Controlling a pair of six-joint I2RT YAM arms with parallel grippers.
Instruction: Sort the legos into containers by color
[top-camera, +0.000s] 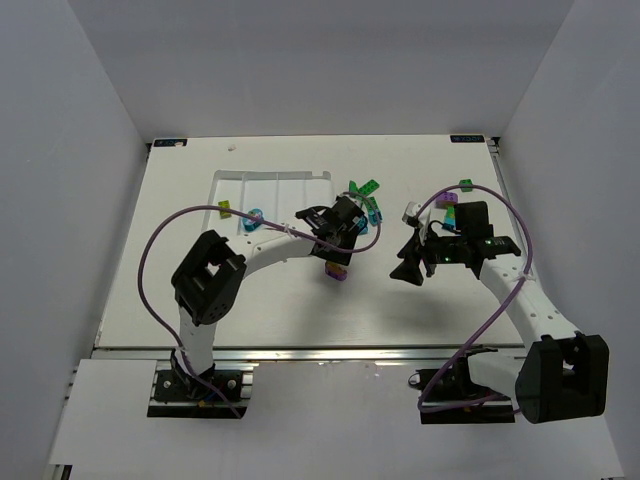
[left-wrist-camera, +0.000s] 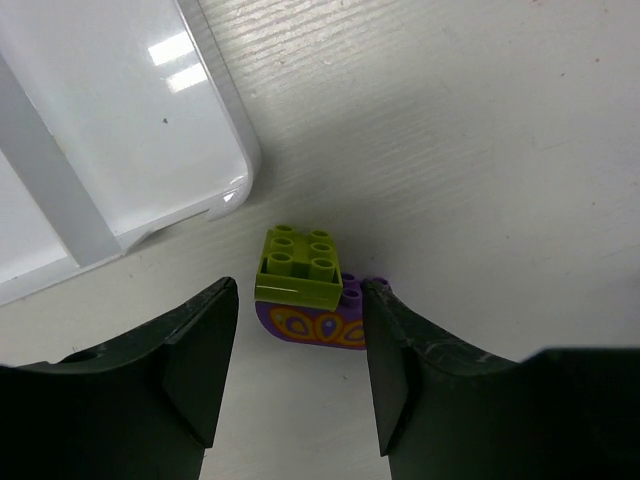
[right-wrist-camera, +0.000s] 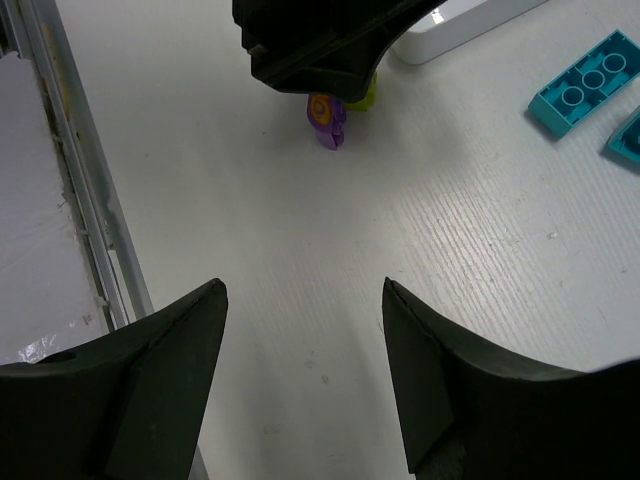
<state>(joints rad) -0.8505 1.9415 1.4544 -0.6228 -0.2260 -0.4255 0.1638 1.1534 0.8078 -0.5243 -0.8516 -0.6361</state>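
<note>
1. We are looking at the left gripper (left-wrist-camera: 295, 372). Its two fingers are standing spread apart and are pinching nothing.
2. A yellow-green brick (left-wrist-camera: 298, 270) is sitting in the gap between those fingers, a little ahead of the tips. It is not touching either finger.
3. This brick is lying on top of a purple brick, bumps up, just beside the corner of the white tray (left-wrist-camera: 235, 150). It is not in any compartment yet.
4. The purple brick (left-wrist-camera: 315, 322) with an orange picture on it is touching the yellow-green one. We cannot tell if the two are clicked together.
5. The right gripper (right-wrist-camera: 305, 370) is hanging over bare table with its fingers wide apart, holding nothing. Some teal bricks (right-wrist-camera: 585, 85) are lying off to its side.
6. We are guessing the yellow-green brick is light and hard. It should not squash or break, but its smooth sides may be slippery.
7. We are thinking the best place to hold it is on two flat sides facing each other, below the bumps.
8. We are also thinking the purple brick may come up with it if they are stuck together, and then two colors would be going into one compartment.
</note>
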